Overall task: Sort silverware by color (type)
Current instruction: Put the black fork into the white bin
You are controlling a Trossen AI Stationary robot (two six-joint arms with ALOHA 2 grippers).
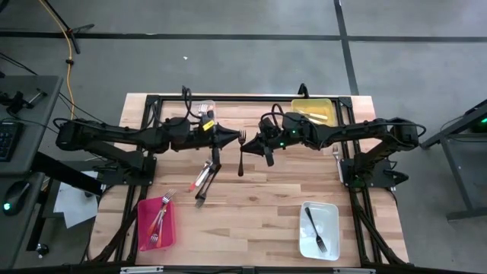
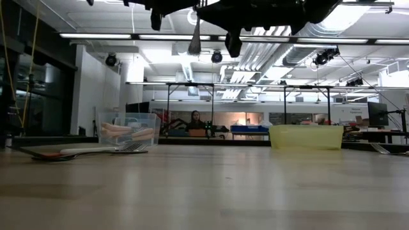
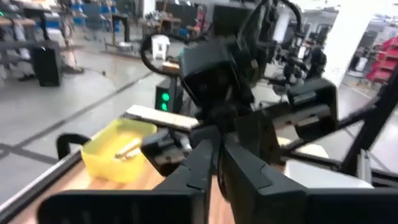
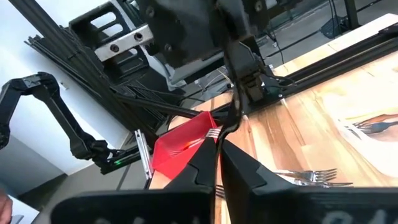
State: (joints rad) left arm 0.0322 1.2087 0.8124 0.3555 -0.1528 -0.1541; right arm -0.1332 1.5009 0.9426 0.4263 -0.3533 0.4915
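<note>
Mid-frame in the high view, both grippers meet nose to nose above the table, w/ a dark fork [image 1: 241,152] between them: tines up toward frame top, handle hanging down-frame. Looks like a hand-over.

Right gripper [image 1: 259,140] is pinched tight; its wrist view shows the fingers [image 4: 208,158] clamped w/ the fork's tines poking out just above them, so it has the fork. Left gripper [image 1: 230,139] is nearly closed at the same spot; can't tell if it's gripping the fork or letting go.

Probable reason for the swap: dark forks go in the white bin [image 1: 319,230], lower right, already holding one, which is the right arm's side.

Rest of the silverware:
- loose pile of forks [image 1: 204,180] left of centre
- more forks in the red bin [image 1: 157,223], lower left
- yellow bin [image 1: 313,111], upper right, w/ pale pieces
- clear bin [image 1: 203,109], upper centre-left
</note>
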